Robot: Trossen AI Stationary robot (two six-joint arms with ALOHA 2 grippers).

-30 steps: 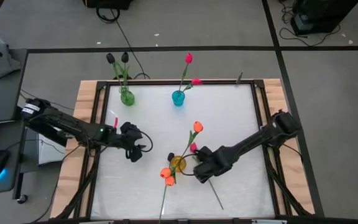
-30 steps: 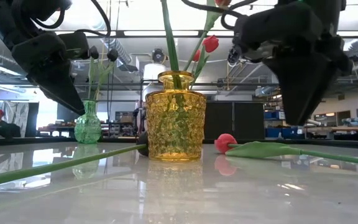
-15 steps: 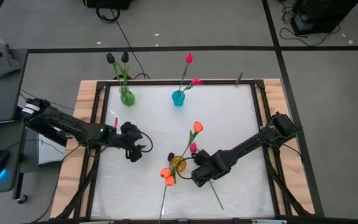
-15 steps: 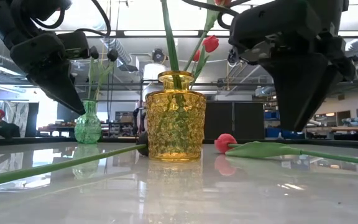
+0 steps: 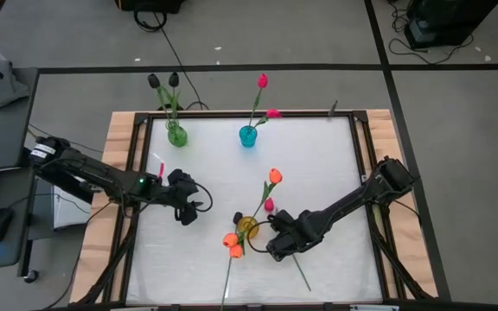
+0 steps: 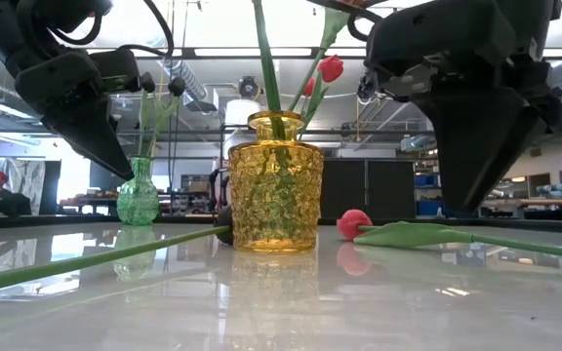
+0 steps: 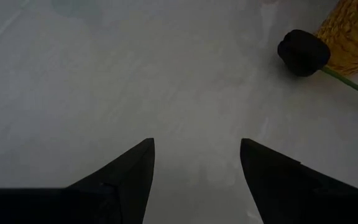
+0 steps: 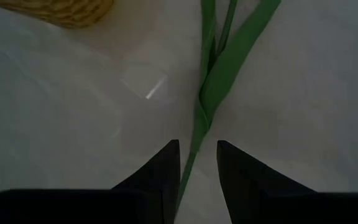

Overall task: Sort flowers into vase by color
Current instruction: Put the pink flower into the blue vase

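Note:
A pink-red tulip lies flat on the table, with its bud [image 5: 269, 206] beside the yellow vase [image 5: 247, 227] and its stem [image 8: 205, 102] running toward the near edge. My right gripper [image 5: 274, 249] hangs low over this stem, open by a narrow gap, with one finger on each side of it [image 8: 197, 165]. A black tulip lies with its bud [image 7: 303, 52] against the yellow vase. My left gripper [image 5: 184, 214] is open and empty, left of that vase. The yellow vase holds orange tulips [image 5: 274, 176].
A green vase [image 5: 176, 134] with two black tulips and a blue vase [image 5: 247, 136] with two pink-red tulips stand at the far edge. The table has a wooden frame [image 5: 119, 164]. Bare white table lies between the vases and at the right.
My right gripper has gone a little toward the table's near edge along the pink-red tulip's stem, and slightly lower. The tulips and vases have stayed in place.

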